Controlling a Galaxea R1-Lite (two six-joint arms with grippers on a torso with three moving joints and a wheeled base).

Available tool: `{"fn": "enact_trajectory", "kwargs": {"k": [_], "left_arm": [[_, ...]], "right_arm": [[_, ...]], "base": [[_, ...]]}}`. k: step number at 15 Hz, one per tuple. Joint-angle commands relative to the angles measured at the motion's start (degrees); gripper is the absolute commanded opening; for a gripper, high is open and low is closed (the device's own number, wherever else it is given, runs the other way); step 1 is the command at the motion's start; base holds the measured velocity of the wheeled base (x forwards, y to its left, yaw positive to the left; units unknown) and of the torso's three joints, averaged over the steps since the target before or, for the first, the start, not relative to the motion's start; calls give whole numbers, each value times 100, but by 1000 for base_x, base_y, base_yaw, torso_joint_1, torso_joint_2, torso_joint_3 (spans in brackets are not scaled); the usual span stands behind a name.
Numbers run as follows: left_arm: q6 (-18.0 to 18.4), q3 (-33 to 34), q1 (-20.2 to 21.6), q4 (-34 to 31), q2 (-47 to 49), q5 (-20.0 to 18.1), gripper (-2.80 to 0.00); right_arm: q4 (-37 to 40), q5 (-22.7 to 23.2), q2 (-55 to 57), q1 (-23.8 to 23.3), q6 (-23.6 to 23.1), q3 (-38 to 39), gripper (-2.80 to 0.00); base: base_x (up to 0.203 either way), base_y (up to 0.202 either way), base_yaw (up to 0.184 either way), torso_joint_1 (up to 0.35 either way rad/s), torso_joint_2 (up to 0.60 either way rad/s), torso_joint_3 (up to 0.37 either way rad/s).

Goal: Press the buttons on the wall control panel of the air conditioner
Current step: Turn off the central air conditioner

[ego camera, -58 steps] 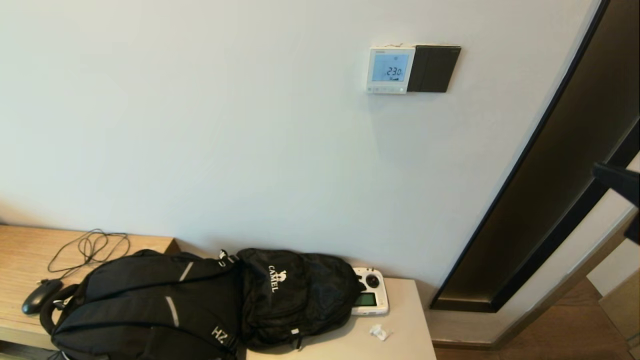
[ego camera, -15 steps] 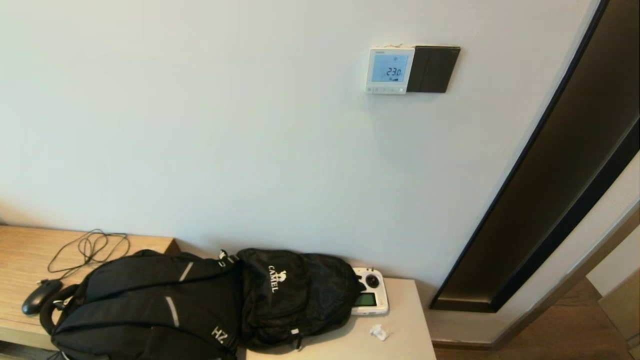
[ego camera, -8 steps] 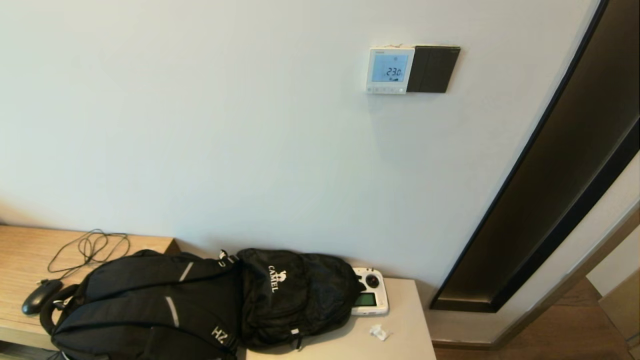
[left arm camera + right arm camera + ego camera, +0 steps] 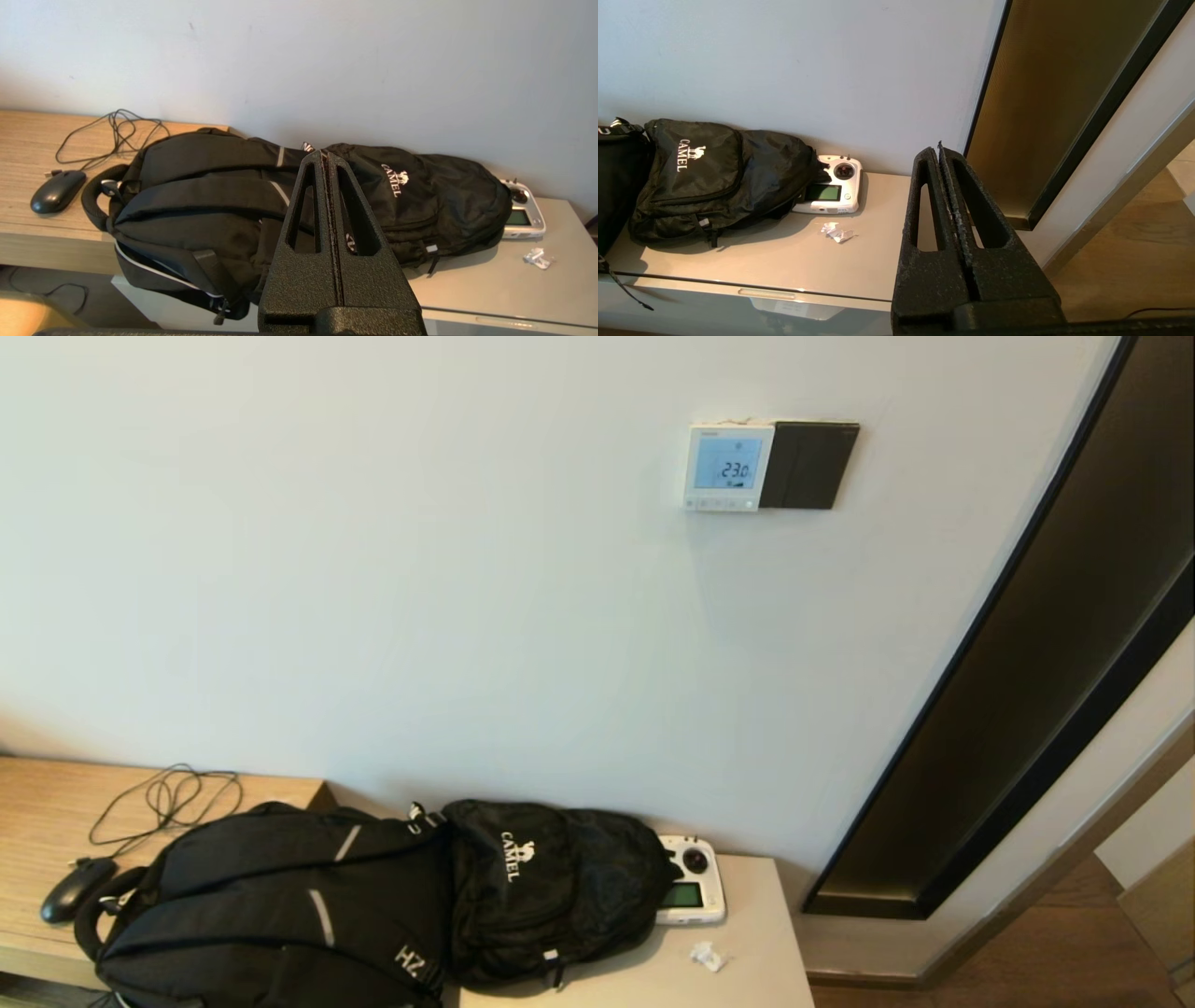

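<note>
The air conditioner's wall control panel [image 4: 729, 467] is a small white square thermostat high on the wall, its screen lit blue and reading 23.0. Its row of tiny white buttons [image 4: 719, 504] runs along the bottom edge. Neither arm shows in the head view. My left gripper [image 4: 325, 156] is shut and empty, low down, facing the black backpack. My right gripper [image 4: 937, 151] is shut and empty, low down, in front of the grey cabinet's right end. Both are far below the panel.
A glossy black switch plate [image 4: 809, 465] adjoins the panel's right side. Two black backpacks [image 4: 373, 901], a white handheld controller [image 4: 692, 892], a paper scrap [image 4: 709, 956], a mouse [image 4: 77, 887] and cable lie on the low cabinet and wooden desk. A dark-framed panel [image 4: 1027, 653] stands at the right.
A black arm part that showed at the right edge 3.9 s ago has left the head view. Over the last second nothing has moved.
</note>
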State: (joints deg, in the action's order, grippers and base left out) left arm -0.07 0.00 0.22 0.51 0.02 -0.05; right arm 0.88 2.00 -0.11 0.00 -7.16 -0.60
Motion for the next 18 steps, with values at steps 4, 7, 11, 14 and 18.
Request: {"fn": "enact_trajectory", "kwargs": {"k": [4,7,11,14,18], "left_arm": [[-1,0,4,2,-11,4,-280],[-1,0,4,2,-3,0,-280],[-1,0,4,2,-11,5,-280],[-1,0,4,2,-4,5,-280],[-1,0,4,2,-4,5,-280]], "right_arm": [[0,2,-7,0,-5,-2,-280],[0,2,-7,-3,-5,1,-280],[52,2,-7,-9,21,-37,-280],[129,-41,2,-18,21,-56,-280],[461,-22,301,-15,21,-914,-280]], "base": [[0,0,0,0,0,0],[0,0,0,0,0,0],[0,0,0,0,0,0],[0,0,0,0,0,0],[0,0,0,0,0,0]]}}
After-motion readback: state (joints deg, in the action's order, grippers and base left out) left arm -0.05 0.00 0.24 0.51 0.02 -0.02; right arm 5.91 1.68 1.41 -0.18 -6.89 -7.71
